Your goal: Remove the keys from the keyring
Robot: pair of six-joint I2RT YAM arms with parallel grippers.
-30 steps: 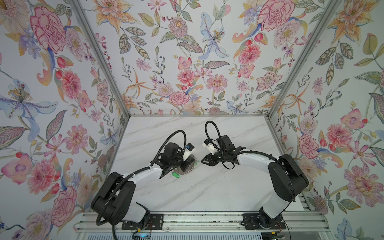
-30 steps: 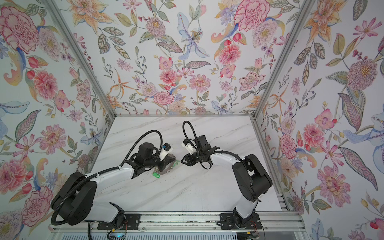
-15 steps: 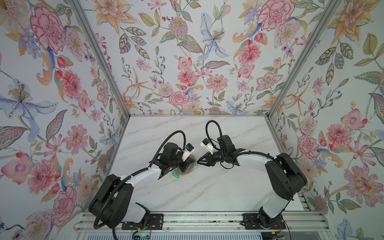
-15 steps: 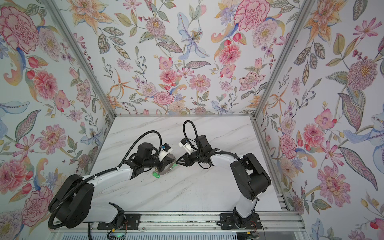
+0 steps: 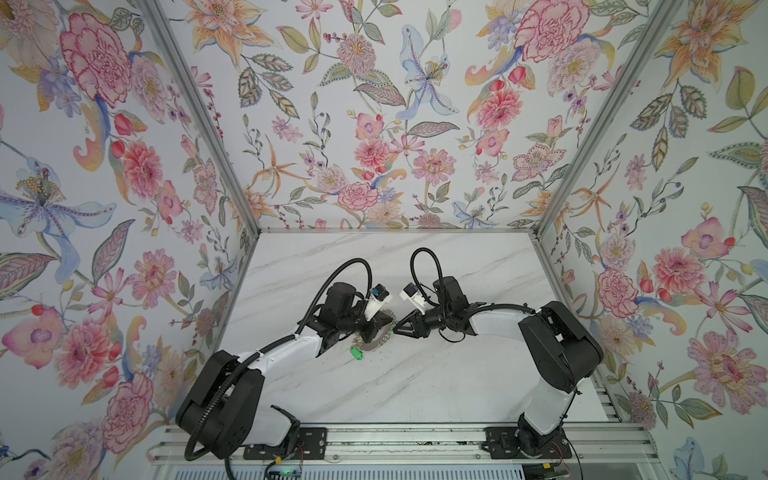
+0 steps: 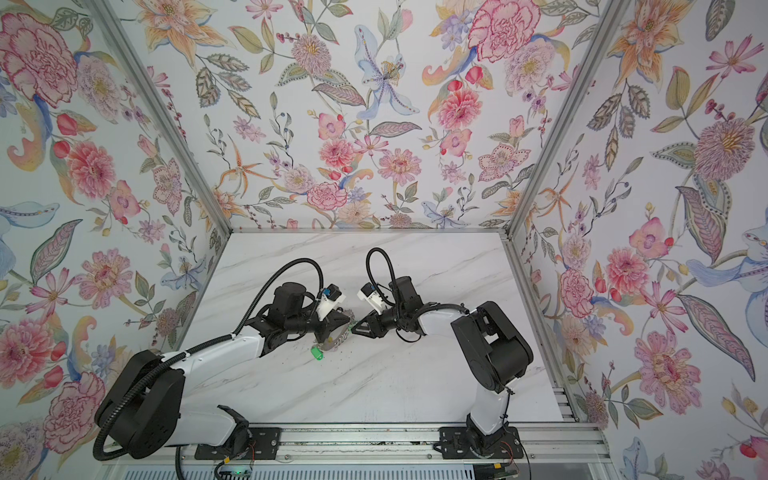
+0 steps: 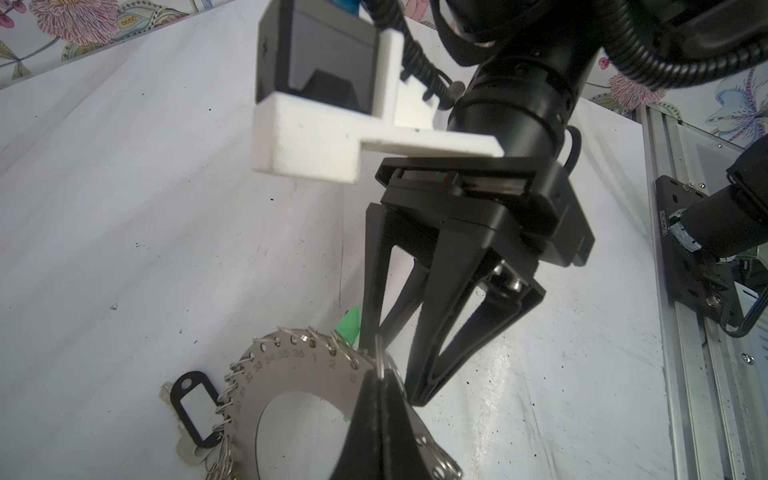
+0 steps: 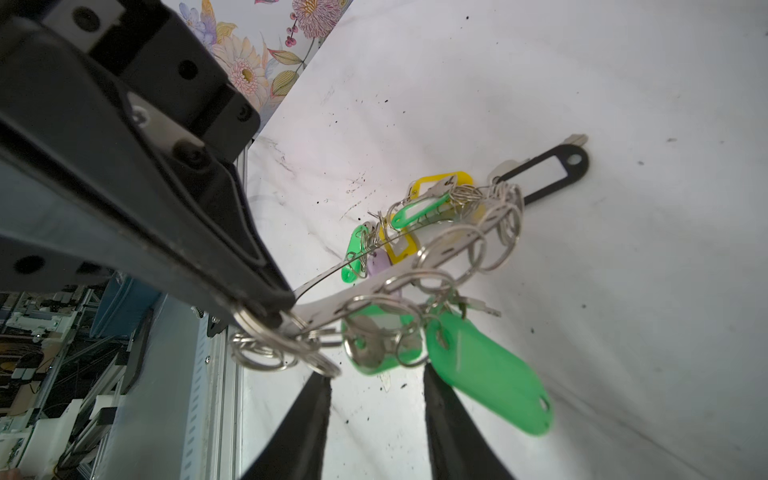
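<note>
The left gripper (image 7: 380,379) clamps the keyring (image 7: 286,374) by its rim, just below centre in both top views, while the right gripper (image 5: 399,327) hovers alongside, jaws half apart and empty, so it's line-up time: next, pinch one green key (image 8: 486,370) and work it free.

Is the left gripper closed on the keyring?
Yes: the right wrist view shows the left gripper clamped shut on the rim of the keyring.

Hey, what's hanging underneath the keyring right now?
Under the keyring hang green tags, yellow tags, a lilac tag; a black tag lies on the table. In both top views the left gripper hides most.
</note>
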